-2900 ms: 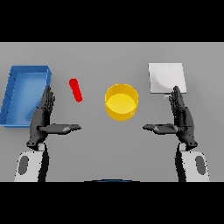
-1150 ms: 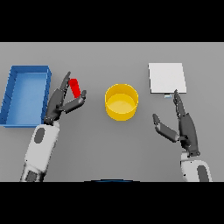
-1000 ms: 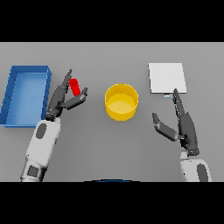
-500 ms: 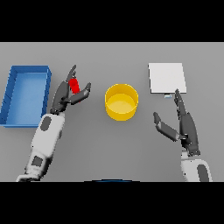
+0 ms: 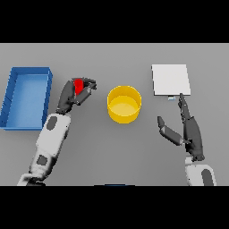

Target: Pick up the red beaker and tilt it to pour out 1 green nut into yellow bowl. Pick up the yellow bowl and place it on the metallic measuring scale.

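Since the earliest frame the left hand (image 5: 75, 93) has travelled from its resting spot near the lower left up to the small red cylindrical beaker (image 5: 79, 85), and over the last half second its dark fingers have closed in from an open reach to a curl around that beaker; the right hand (image 5: 187, 129) has shifted only slightly and the other things lie where they did.

Head view: the left hand, at the end of the white and grey arm that rises from the lower left, has its fingers and thumb wrapped around the red beaker, so that only the beaker's upper part shows between them. Whether the beaker has left the grey surface (image 5: 116, 58) cannot be told. The round yellow bowl (image 5: 124, 103) stands just right of that hand, apart from it, near the middle of the surface. The flat pale metallic measuring scale (image 5: 170, 80) lies further right and a little higher. The right hand hovers below the scale with fingers straight and thumb spread, holding nothing. The blue rectangular open tray (image 5: 27, 97) lies at the left edge, just beside the left arm
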Controlling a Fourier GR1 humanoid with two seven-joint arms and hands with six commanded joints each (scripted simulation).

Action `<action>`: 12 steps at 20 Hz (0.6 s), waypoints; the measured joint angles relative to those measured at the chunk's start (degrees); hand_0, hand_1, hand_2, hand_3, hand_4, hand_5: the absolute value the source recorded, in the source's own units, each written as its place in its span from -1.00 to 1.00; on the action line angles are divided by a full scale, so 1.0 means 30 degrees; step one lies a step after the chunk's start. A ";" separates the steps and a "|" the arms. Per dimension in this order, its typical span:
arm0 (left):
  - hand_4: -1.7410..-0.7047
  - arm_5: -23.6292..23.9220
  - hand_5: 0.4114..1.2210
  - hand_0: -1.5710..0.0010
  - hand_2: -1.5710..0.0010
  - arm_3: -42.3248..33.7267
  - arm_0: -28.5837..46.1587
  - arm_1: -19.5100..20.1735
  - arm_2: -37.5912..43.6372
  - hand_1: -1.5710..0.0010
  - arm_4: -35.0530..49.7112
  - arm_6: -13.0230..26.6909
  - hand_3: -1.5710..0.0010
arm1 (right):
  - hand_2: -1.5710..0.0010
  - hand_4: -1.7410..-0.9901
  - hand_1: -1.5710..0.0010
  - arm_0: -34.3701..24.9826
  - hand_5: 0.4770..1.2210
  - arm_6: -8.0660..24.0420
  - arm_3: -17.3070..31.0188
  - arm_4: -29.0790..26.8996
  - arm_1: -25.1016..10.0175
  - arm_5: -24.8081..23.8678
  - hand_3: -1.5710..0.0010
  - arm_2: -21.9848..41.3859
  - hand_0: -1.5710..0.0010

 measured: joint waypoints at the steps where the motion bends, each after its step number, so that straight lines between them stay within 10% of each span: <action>1: -0.55 -0.0004 0.85 -0.76 -0.78 -0.0008 -0.0021 -0.0040 0.0083 -0.77 0.0010 0.0193 -0.69 | 1.00 0.29 1.00 -0.0080 -0.55 0.0072 -0.0171 -0.0078 -0.0082 0.0036 1.00 -0.0057 1.00; 12: -0.96 0.1005 0.74 -0.98 -0.98 -0.3014 -0.0147 0.0243 -0.0590 -0.98 0.0714 0.1158 -0.97 | 1.00 0.28 1.00 -0.0056 -0.51 -0.0122 -0.0345 0.0152 -0.0245 -0.0090 1.00 -0.0074 1.00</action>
